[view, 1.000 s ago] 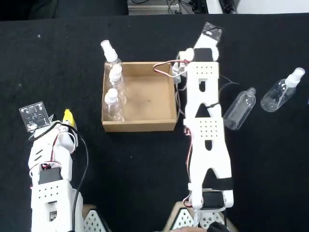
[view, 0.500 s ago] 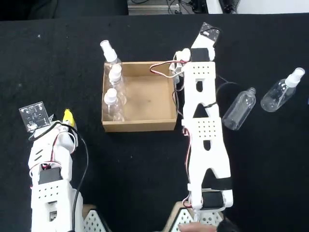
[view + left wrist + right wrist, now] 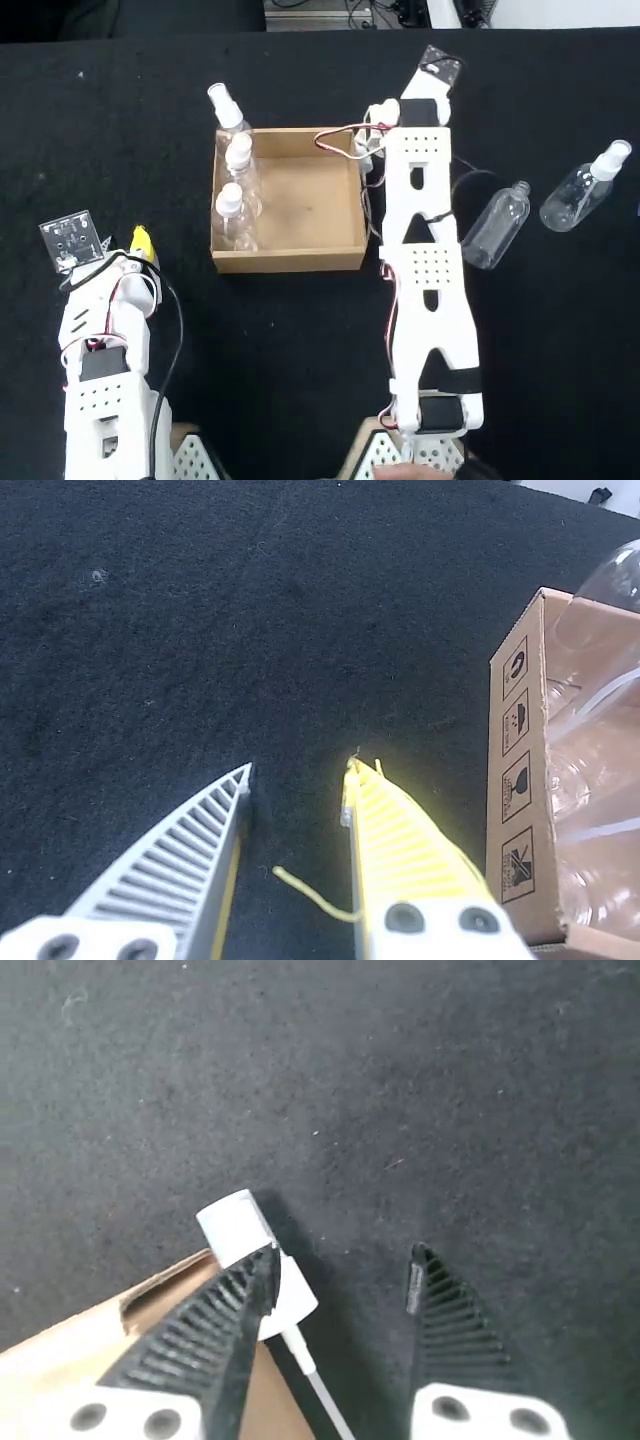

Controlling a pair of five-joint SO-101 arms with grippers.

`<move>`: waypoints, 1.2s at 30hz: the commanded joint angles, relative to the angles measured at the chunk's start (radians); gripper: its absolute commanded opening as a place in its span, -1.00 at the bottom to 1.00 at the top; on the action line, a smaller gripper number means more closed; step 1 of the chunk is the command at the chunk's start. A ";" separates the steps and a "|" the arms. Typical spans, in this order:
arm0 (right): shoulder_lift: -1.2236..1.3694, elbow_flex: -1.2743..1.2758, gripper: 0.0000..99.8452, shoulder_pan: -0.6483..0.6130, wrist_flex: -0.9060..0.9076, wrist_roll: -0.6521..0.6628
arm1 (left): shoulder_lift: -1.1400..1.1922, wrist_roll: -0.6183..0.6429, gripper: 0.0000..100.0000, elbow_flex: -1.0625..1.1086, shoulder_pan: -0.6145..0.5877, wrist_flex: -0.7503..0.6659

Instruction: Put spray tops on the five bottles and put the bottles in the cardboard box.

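Note:
The cardboard box sits mid-table with two capped clear bottles along its left wall, and a third capped bottle at its far left corner. A loose white spray top lies on the cloth at the box's far right corner. My right gripper is open over it, one black finger partly covering the top, the other on bare cloth. An uncapped bottle and a capped bottle lie right of that arm. My left gripper is open and holds nothing, left of the box.
The black cloth covers the whole table. The right arm stretches along the box's right side, with red and white cables draped over the box's far right corner. Dark equipment stands beyond the table's far edge.
The right arm's wrist swung slightly toward the box and back; the spray top by the box corner sits almost where it was. The left arm has not moved.

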 commanded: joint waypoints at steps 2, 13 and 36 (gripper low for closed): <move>-0.128 -0.042 -0.63 -0.011 0.000 -0.006 | -0.017 -0.009 -0.74 -0.010 -0.008 -0.025; -0.059 -0.042 -0.63 -0.023 -0.009 -0.006 | -0.017 -0.011 -0.74 -0.010 -0.008 -0.025; 0.018 -0.044 -0.63 -0.031 0.012 0.003 | -0.017 -0.011 -0.74 -0.010 -0.008 -0.025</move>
